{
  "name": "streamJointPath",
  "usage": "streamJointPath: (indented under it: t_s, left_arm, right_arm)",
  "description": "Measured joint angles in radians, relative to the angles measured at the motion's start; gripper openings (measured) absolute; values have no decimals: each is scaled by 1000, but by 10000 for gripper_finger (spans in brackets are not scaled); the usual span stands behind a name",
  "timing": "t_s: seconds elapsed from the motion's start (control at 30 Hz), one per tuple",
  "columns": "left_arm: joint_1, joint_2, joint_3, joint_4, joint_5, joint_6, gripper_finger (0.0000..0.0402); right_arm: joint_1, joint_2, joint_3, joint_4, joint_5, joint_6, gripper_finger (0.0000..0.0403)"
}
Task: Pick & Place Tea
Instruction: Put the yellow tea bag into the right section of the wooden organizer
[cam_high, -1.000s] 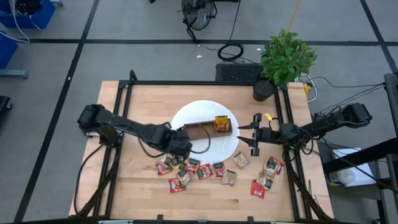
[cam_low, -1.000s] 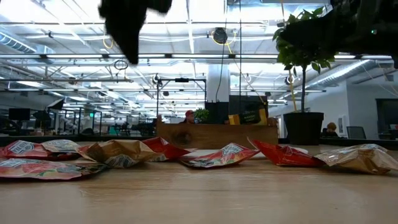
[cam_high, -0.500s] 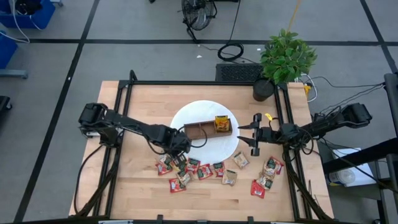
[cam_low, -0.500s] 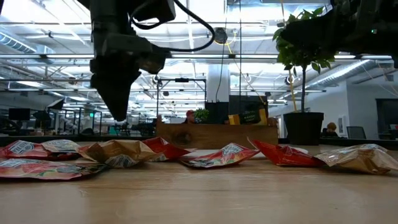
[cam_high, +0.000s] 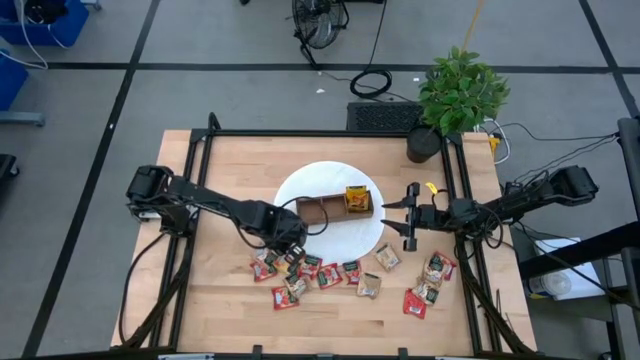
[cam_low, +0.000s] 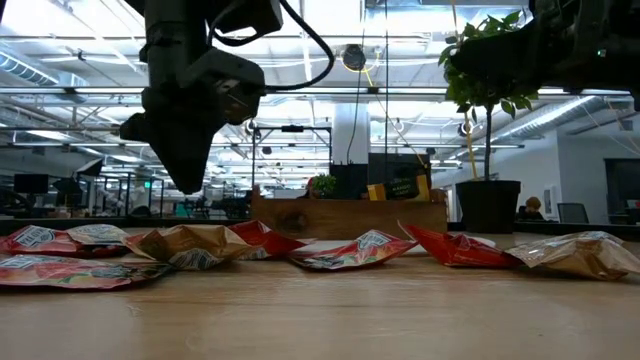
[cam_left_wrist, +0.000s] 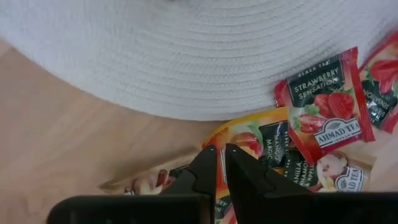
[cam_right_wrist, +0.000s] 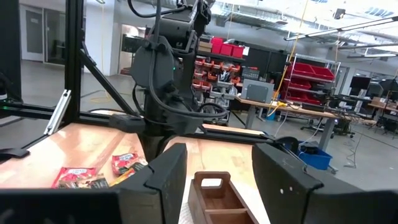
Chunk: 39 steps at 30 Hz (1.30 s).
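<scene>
The left claw has come down toward the sachets beside the mat and now hovers above them, fingers nearly pressed together, holding nothing: a pick looks next. The right claw waits spread over the mat, facing the tray.

Left gripper points down, jaws nearly closed; right gripper waits level, jaws apart.

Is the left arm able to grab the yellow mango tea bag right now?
Probably yes. The left gripper hangs just above the yellow mango tea bag, nothing covering that spot, but its fingers are nearly shut and must open first.
</scene>
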Motion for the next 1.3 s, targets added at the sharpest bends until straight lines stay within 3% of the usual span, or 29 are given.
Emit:
streamJointPath:
  t_s: [0.33,0.57,0.7,0.83,1.1,1.3]
  left_arm:
    - [0,0,0,-7,-5,165,51]
    - [6,15,0,-9,44,165,157]
    - [11,39,-1,-8,80,239,221]
    - [15,71,-1,-2,100,326,258]
    - [51,142,-1,35,128,380,264]
    - [58,173,2,98,270,423,242]
  right_arm:
    - [0,0,0,0,0,0,165]
    - [0,0,0,0,-1,5,165]
    - [0,0,1,-3,-2,8,165]
    - [0,0,1,-3,-3,9,165]
    - [0,0,2,-2,-3,13,165]
    - [0,0,2,-4,-4,13,165]
